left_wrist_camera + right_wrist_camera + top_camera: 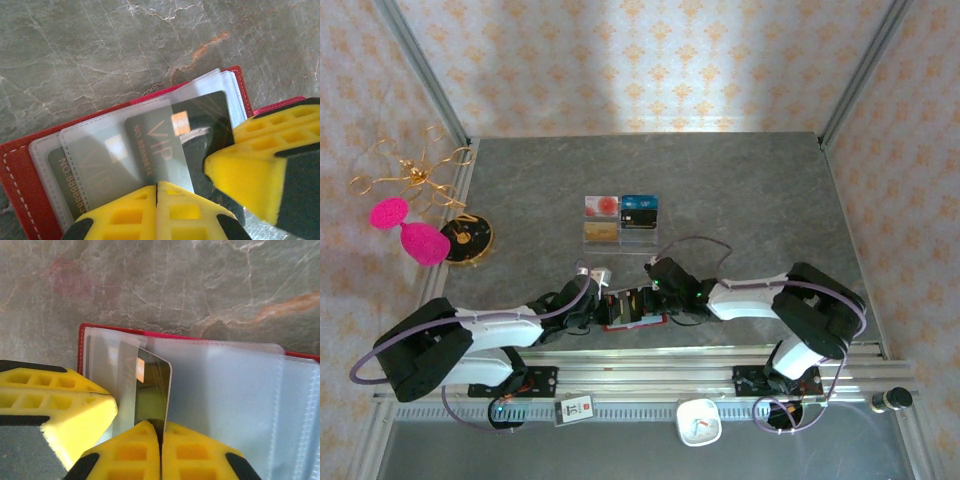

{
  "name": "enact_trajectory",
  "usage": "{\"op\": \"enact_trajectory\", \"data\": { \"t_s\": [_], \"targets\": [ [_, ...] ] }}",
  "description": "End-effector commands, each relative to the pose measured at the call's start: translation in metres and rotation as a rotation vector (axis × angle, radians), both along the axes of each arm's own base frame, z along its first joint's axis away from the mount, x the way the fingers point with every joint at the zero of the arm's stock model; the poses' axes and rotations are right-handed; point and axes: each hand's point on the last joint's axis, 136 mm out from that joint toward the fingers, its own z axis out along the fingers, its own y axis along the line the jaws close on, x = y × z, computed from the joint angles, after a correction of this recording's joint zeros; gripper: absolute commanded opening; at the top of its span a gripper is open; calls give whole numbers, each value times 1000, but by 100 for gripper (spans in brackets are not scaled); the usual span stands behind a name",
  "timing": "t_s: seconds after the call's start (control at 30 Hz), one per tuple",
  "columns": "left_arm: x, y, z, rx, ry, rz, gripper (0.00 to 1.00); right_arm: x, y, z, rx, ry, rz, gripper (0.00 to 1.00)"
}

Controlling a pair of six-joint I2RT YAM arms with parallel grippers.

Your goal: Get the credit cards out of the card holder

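The red card holder (pixel 635 308) lies open on the grey table near its front edge, its clear sleeves fanned out (pixel 20 175) (pixel 82 340). Dark credit cards with gold VIP lettering sit in the sleeves (pixel 85 170). My left gripper (pixel 157 187) (pixel 598 305) is at the holder's left end, jaws pressed together on a sleeve's lower edge. From the right, my right gripper (pixel 161 430) (pixel 670 300) is shut on the edge of one dark credit card (pixel 152 385) (pixel 155 145), which sticks partly out of its sleeve. The right gripper's fingers (pixel 250 170) lie over the holder's right half.
A clear acrylic stand (pixel 620 218) with several cards is in the middle of the table, beyond the holder. A black and gold disc (pixel 468 238), pink pieces (pixel 405 225) and gold wire lie at the far left. A white timer (pixel 700 420) rests on the front rail.
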Motion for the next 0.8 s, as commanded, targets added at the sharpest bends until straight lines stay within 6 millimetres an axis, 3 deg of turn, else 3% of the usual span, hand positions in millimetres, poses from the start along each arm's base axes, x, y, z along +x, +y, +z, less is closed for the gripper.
{"op": "enact_trajectory", "data": {
  "t_s": [0.0, 0.13, 0.27, 0.4, 0.43, 0.57, 0.77],
  "targets": [
    [-12, 16, -18, 68, 38, -1, 0, 10, -36, -8, -81, -23, -89, 2],
    [-10, 12, -15, 57, 32, -13, 0, 16, -57, 1, -118, -78, -119, 0],
    [-6, 7, -10, 44, 18, -22, 0, 22, -61, 30, -111, -184, -88, 0],
    [4, -5, 11, -14, -24, -26, 0, 35, -55, 83, -84, -387, -19, 0],
    [7, -8, 20, -39, -39, -22, 0, 41, -54, 105, -63, -461, -16, 0],
    [17, -16, 55, -117, -106, -6, 42, 68, -42, 156, -108, -652, 57, 0],
    [20, -8, 89, -170, -163, 42, 89, 110, -17, 176, -276, -806, 289, 0]
  ]
}}
